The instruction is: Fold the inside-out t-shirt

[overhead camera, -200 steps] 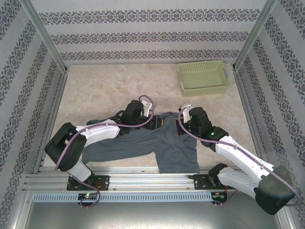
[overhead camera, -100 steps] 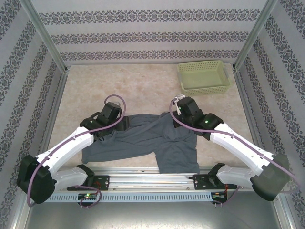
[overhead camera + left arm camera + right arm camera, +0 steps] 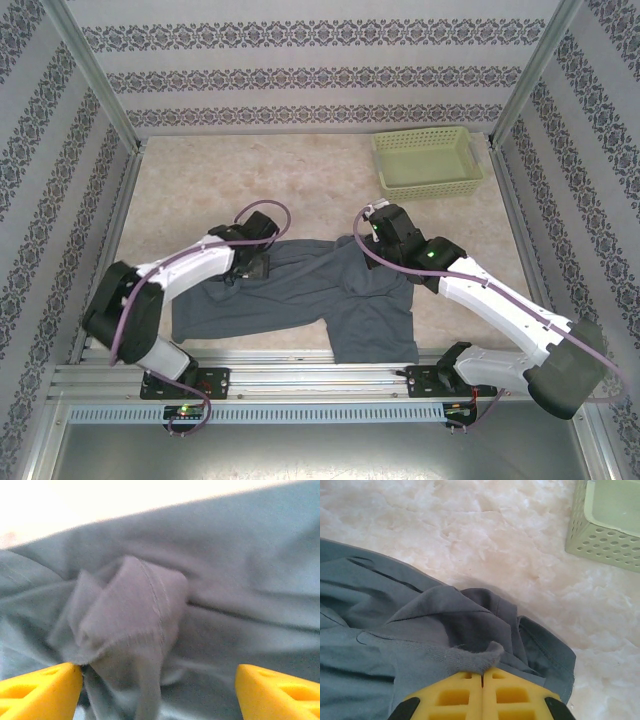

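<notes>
One garment, two arms on it: the inside-out t-shirt (image 3: 300, 300) lies rumpled across the near half of the table (image 3: 220, 180), one part running left and another dropping toward the rail in front of the arm bases. No clean fold shows, so I judge you are at the spreading and straightening stage, early in the task.

At the shirt's far edge on your right, the right gripper (image 3: 481, 672) has its yellow fingers pressed together on a small ridge of grey cloth, a hemmed edge by the look of the stitching. From above, that gripper (image 3: 378, 232) sits over the shirt's far right corner.

On your left, the left gripper (image 3: 157, 680) stands spread wide, its fingertips (image 3: 40, 685) far apart with a puckered lump of cloth between them. The lump touches or nearly touches one tip (I cannot tell which), but nothing is clamped. From above, it (image 3: 255, 265) hovers low over the shirt's far left part.

Beyond the shirt, the light green basket (image 3: 425, 185) sits well apart at the far right of the table and plays no part now.

Your next move likely calls for the left fingers to find a true edge — not that loose lump — so both arms can draw the cloth flat. Pinching the lump would probably catch several layers.
</notes>
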